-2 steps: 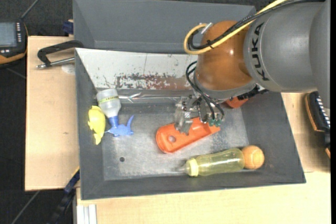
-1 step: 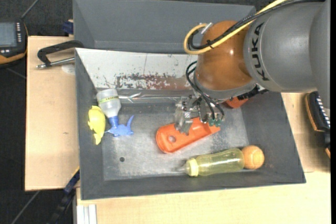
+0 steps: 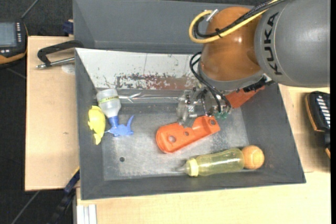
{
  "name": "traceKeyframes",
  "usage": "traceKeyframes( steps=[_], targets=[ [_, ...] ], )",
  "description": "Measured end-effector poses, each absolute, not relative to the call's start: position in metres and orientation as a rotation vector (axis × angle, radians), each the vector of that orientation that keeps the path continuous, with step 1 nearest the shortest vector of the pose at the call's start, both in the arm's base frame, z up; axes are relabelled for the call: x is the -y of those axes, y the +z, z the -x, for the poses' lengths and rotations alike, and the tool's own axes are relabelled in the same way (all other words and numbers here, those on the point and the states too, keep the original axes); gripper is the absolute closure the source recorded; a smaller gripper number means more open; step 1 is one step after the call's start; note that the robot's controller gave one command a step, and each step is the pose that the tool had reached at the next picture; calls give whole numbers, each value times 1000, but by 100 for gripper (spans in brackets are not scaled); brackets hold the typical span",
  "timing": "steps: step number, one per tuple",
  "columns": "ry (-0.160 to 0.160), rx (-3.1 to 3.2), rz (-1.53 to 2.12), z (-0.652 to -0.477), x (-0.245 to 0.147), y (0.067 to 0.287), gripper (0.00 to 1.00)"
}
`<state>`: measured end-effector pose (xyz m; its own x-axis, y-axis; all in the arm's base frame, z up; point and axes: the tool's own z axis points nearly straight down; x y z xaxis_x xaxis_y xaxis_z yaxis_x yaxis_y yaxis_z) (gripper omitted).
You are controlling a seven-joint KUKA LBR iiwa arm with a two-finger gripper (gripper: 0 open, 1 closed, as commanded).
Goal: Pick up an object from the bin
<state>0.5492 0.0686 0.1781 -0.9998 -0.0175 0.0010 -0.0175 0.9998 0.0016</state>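
My gripper [image 3: 190, 110] hangs low in the middle of the bin, right above the upper right end of a flat orange plastic piece with holes [image 3: 185, 135]. Whether its fingers touch that piece I cannot make out. In front of it, near the bin's front wall, lies a clear yellowish bottle with an orange round cap [image 3: 223, 160].
At the left wall lie a yellow toy figure [image 3: 96, 123], a pale clear bottle piece [image 3: 109, 103] and a small blue figure [image 3: 122, 127]. The arm with its orange cover fills the bin's upper right. The bin floor between the left group and the orange piece is bare.
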Motion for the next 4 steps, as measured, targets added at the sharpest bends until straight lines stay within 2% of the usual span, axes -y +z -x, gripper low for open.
traceKeyframes(
  steps=[1, 2, 3, 4],
  targets=[
    [-4, 3145, -91, -559, -70, 241, 100],
    [-5, 3144, -137, -558, -74, 134, 0],
    [-5, 3138, -153, -556, -75, 83, 100],
    [-5, 3138, -153, -556, -75, 83, 100]
  ],
)
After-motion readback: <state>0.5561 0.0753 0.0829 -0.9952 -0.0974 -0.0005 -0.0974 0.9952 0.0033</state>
